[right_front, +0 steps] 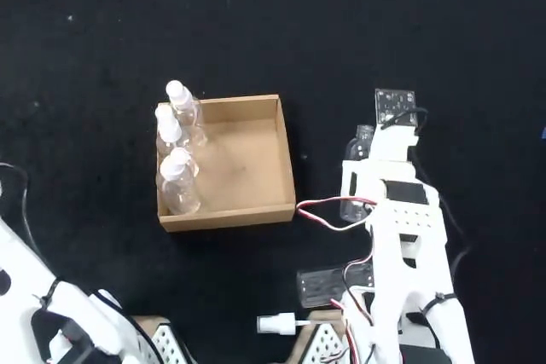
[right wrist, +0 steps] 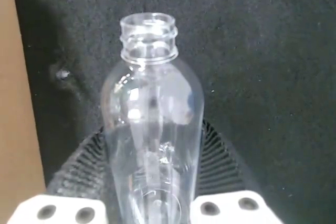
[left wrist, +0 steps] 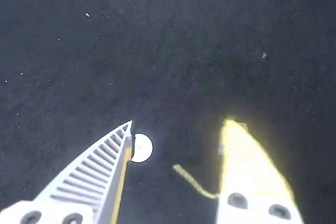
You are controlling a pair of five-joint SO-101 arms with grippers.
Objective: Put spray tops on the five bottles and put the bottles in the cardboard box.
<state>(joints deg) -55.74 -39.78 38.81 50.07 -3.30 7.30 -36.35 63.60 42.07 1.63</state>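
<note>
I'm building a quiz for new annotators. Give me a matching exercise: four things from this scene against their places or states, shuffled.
1 capped bottles
2 uncapped bottle
3 loose spray top
4 left gripper

A held in the right gripper
B open above the table
C in the cardboard box
D lying on the table

Pairs: 1-C, 2-A, 3-D, 4-B

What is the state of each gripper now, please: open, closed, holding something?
Left gripper: open, holding nothing.
Right gripper: closed on a bottle that has no spray top.
</note>
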